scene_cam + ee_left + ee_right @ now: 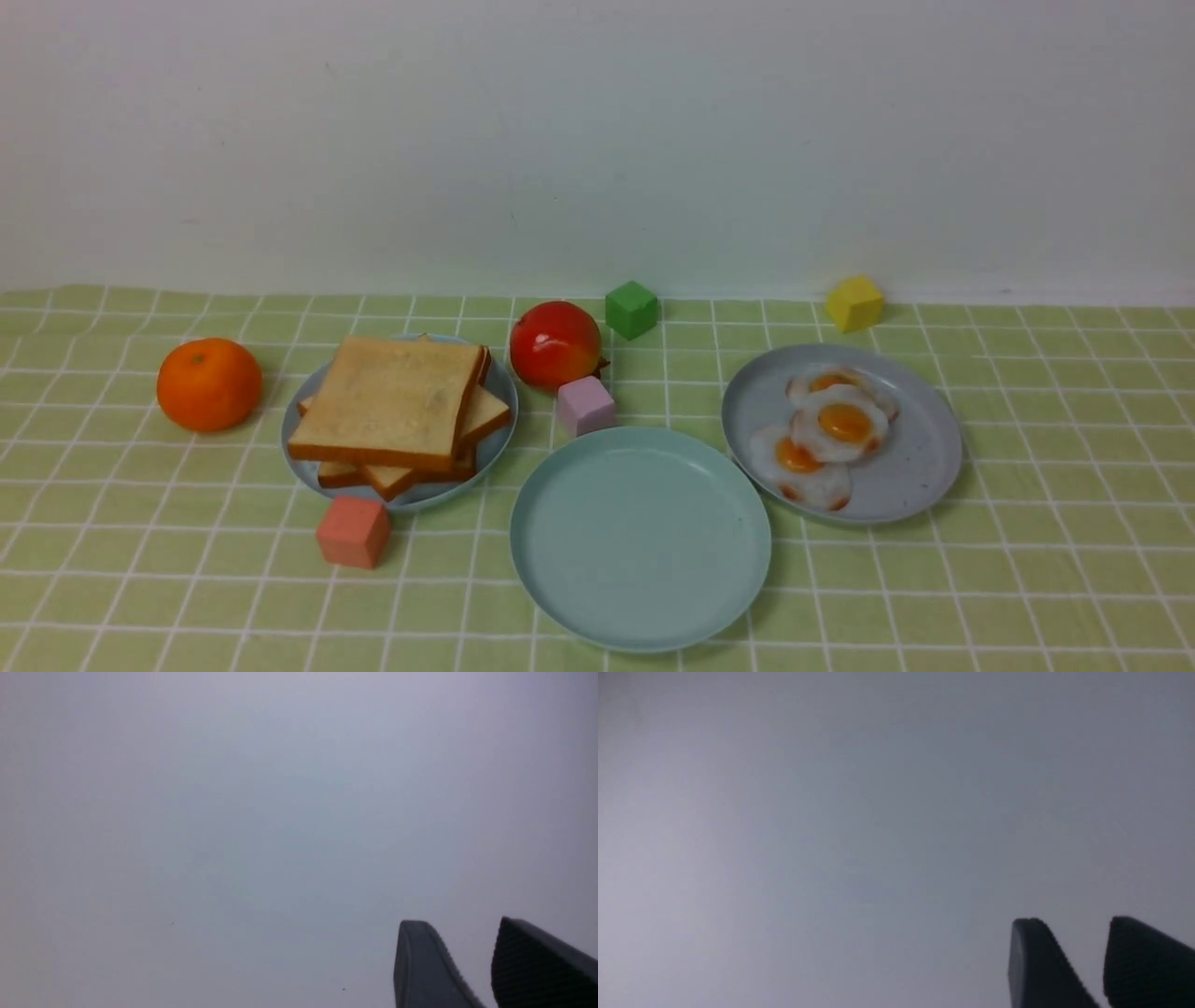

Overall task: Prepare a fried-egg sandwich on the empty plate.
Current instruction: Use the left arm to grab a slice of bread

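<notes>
The empty mint-green plate (640,537) lies at the front centre of the table. Three toast slices (392,401) are stacked on a light-blue plate (411,496) to its left. Three fried eggs (836,425) overlap on a greyer plate (910,467) to its right. No sandwich is assembled. Neither arm shows in the front view. My left gripper (460,926) faces a blank pale wall, its jaws apart and empty. My right gripper (1073,924) also faces the blank wall, its jaws apart and empty.
An orange (208,384) sits far left. A red tomato-like fruit (555,344) and a pink cube (586,405) stand behind the empty plate. A salmon cube (353,531) sits in front of the toast. A green cube (631,309) and a yellow cube (853,302) stand near the wall.
</notes>
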